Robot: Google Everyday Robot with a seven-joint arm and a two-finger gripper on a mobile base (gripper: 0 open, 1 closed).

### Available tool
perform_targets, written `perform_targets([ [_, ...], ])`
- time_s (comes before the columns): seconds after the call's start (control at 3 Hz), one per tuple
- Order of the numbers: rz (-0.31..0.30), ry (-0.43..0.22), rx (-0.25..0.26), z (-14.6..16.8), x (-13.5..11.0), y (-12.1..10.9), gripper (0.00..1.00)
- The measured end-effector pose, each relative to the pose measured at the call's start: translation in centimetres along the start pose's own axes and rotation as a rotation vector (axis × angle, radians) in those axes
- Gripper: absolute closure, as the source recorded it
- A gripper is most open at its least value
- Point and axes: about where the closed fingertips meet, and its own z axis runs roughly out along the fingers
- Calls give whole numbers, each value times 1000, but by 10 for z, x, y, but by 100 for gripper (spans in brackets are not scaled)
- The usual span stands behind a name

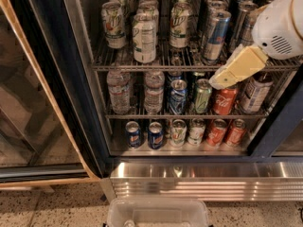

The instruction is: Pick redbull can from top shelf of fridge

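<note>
Your gripper (218,82) hovers at top shelf (142,66) front rail, just below-right of redbull can (215,34) (released or clenched: cannot tell).

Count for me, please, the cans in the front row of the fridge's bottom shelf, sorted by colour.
Blue cans: 2
Pale silvery cans: 2
Red cans: 2
Total: 6
The claw hangs at the right, in front of the top shelf rail, just below the redbull can.
</note>
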Motion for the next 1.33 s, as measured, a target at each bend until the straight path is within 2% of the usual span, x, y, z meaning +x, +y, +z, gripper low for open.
perform_targets([
  [0.33,26,-60,-10,12,-3,5,0],
  [0.67,102,-165,-13,33,-9,12,0],
  [1.0,169,-240,-8,51,-12,15,0],
  [1.33,227,-279,34,61,-10,11,0],
])
